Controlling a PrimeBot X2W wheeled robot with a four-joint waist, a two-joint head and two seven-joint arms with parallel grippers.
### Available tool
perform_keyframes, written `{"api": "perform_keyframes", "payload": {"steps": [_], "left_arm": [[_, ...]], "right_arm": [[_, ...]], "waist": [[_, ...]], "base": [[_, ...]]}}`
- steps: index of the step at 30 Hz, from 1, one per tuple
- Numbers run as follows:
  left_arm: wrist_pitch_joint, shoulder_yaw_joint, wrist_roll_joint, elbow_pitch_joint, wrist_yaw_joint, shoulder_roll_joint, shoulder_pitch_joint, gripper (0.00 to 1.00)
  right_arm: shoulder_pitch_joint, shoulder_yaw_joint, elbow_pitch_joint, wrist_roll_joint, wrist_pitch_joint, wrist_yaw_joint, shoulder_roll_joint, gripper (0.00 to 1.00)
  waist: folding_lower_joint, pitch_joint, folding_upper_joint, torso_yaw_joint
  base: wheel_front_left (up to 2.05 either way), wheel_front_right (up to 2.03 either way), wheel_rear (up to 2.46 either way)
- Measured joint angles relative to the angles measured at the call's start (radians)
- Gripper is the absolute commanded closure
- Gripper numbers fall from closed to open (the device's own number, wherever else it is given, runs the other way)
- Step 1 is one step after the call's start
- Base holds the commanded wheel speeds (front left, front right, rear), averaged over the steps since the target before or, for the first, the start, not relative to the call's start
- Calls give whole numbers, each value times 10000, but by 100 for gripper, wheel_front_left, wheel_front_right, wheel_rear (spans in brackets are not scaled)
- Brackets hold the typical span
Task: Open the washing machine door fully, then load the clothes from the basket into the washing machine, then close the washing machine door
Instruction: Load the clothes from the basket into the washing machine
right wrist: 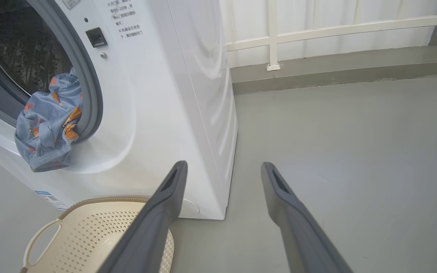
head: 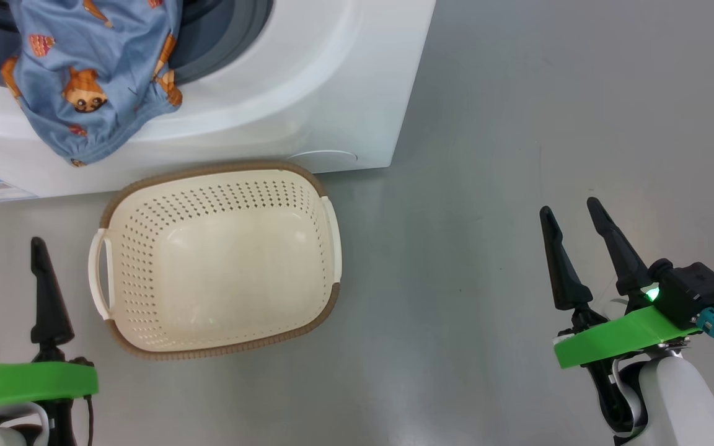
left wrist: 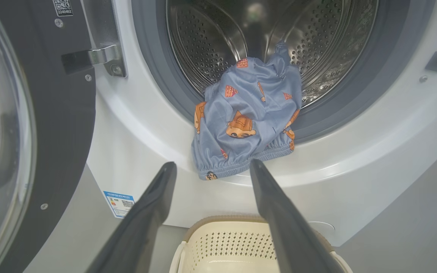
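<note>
Head view: the basket (head: 146, 248) sits empty on the floor (head: 487, 186), close before the washing machine (head: 307, 93). My left tool (head: 8, 248) and right tool (head: 570, 206) hang either side of it, both spread wide, carrying nothing. The clothes (head: 90, 74) drape over the opening's lip, half in, half out. Left wrist view: the washing machine door (left wrist: 63, 113) is swung well aside, and the fabric spills from the drum (left wrist: 211, 38) across the gasket (left wrist: 157, 76). I judge it wants pushing inward, or the door would pinch it. Right wrist view: my right tool points past the machine's corner, out of the way.
</note>
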Motion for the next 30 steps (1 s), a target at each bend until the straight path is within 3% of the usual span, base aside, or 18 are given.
{"api": "perform_keyframes", "payload": {"steps": [8,21,30], "left_arm": [[0,-343,-203,742,0,207,-369,0],[0,-1114,-761,2953,0,1216,-2693,0],[2,-2146,-936,4489,0,1964,-4372,0]], "right_arm": [[-7,-29,-65,-2,0,0,-25,0],[-323,27,-178,-19,0,0,82,0],[-594,176,-211,-33,0,0,240,0]], "waist": [[0,213,0,4],[0,999,0,-129],[0,1627,0,-484]], "base": [[0,0,0],[0,0,0],[0,0,0]]}}
